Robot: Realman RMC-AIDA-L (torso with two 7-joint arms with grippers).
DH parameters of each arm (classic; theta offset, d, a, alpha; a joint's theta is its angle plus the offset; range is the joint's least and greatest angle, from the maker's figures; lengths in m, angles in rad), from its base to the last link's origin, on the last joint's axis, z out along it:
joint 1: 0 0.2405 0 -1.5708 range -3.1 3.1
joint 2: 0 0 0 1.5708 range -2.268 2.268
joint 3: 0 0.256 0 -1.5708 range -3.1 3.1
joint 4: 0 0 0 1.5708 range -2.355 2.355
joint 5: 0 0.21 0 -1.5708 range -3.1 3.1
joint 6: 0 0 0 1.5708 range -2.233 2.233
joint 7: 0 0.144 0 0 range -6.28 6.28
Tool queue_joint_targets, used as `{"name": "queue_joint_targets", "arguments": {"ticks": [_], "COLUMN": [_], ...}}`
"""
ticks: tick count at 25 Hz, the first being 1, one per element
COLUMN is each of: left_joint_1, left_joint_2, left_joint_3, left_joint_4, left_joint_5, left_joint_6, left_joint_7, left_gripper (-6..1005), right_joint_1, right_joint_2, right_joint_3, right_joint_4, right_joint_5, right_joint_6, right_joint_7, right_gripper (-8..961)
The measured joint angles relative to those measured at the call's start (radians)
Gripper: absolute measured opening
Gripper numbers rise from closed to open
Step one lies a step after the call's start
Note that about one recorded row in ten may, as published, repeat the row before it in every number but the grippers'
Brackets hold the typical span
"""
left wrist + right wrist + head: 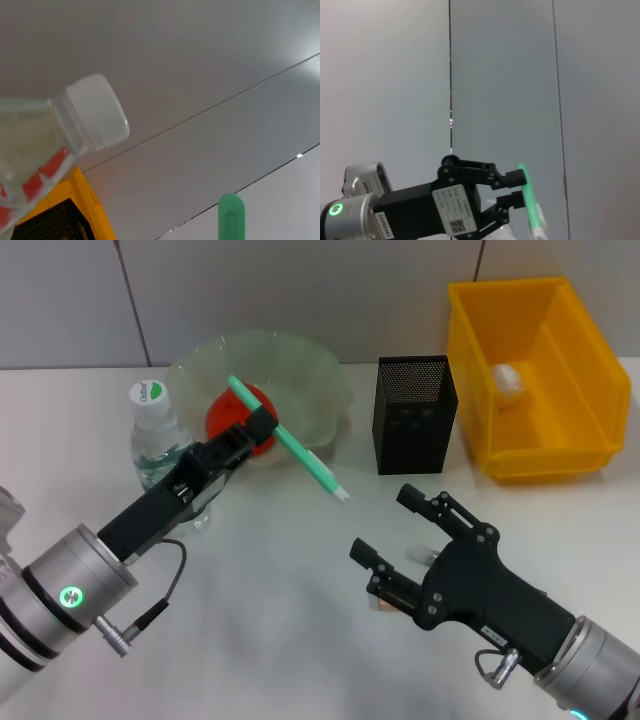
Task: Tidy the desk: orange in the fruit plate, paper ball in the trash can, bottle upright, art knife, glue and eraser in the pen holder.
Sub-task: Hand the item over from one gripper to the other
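1. The left gripper [262,428] is clamped on the art knife [288,440], a slim green stick with a pale tip, held above the desk in front of the fruit plate [310,375].
2. The knife's long axis runs diagonally in the head view: the green end points up toward the plate and the back wall, and the pale tip points down toward the desk and the robot's right, ending near the pen holder [414,414].
3. The orange [232,420] lies in the fruit plate, partly hidden by the left gripper.
4. The bottle [156,443] stands upright on the desk to the left of the plate, cap on top.
5. The right gripper [387,526] hovers low over the desk with its fingers spread apart, holding nothing.
6. The trash can [575,455] sits at the far right; a white paper ball [508,379] lies inside it.
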Motion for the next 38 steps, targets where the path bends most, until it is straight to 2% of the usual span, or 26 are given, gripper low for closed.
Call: {"name": "queue_joint_targets", "arguments": {"ticks": [3,11,12,16,17,37,38], "left_joint_1": [0.003,0.012,0.021,0.028,0.036,0.055,0.058], "left_joint_2": [0.0,0.0,0.0,0.0,0.0,0.0,0.0], "left_joint_3": [0.072,0.112,0.153,0.19,0.233,0.284,0.307], "left_joint_4": [0.021,0.036,0.052,0.065,0.075,0.096,0.096], "left_joint_5": [-0.061,-0.083,-0.114,-0.149,-0.194,-0.232,-0.258], "left_joint_6": [-0.025,-0.048,-0.069,-0.085,-0.103,-0.155,-0.163], "left_joint_7": [0.0,-0.02,-0.027,-0.028,-0.03,-0.065,-0.066], "left_gripper": [250,255,255,257,258,268,269], "right_joint_1": [0.004,0.005,0.004,0.006,0.007,0.032,0.035], "right_joint_2": [0.0,0.0,0.0,0.0,0.0,0.002,0.002], "right_joint_3": [0.001,0.053,0.062,0.064,0.064,0.078,0.078], "right_joint_4": [0.022,0.078,0.084,0.09,0.091,0.105,0.106], "right_joint_5": [0.0,0.0,-0.001,-0.001,-0.001,-0.003,-0.003], "right_joint_6": [0.001,0.036,0.045,0.055,0.059,0.134,0.135], "right_joint_7": [-0.047,-0.159,-0.165,-0.167,-0.167,-0.168,-0.168], "right_gripper": [775,775,775,775,775,775,775]}}
